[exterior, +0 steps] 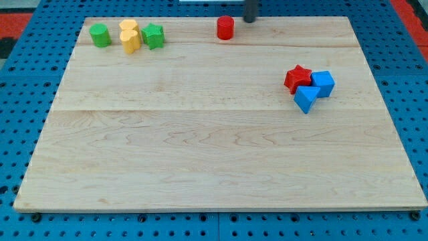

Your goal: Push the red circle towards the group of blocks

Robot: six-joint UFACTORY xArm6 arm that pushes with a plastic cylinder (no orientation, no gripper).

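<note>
No gripper is fitted, so there is no open or closed state to record; the arm ends in a rod, and my tip [249,21] stands at the view's top edge, just beside the red circle [225,28] on its right and slightly above it, apparently not touching. Taking the red circle as landmark for all placements:

The surface [200,154], a pale wooden board, extends mainly below the red circle, which sits near the board's top edge, somewhat right of centre.

Well to the lower right of the red circle lies a tight cluster: a red star [297,77], a blue cube [323,84] and a blue triangular block [306,99], each touching its neighbour.

Well to the left of the red circle, roughly level with it, sits a second cluster: a green star-like block [153,35], a yellow hexagon [130,36], a yellow heart, and a green cylinder [100,35]. The first three touch; the cylinder stands just apart.

Assessment: the tip's position right of the red circle suits a push leftward, which suggests the green-and-yellow cluster is the intended group. The task sentence does not settle which. The push appears not yet begun, as the circle remains well apart from both clusters. Risk: an off-centre contact could roll the circle off the nearby top edge.
</note>
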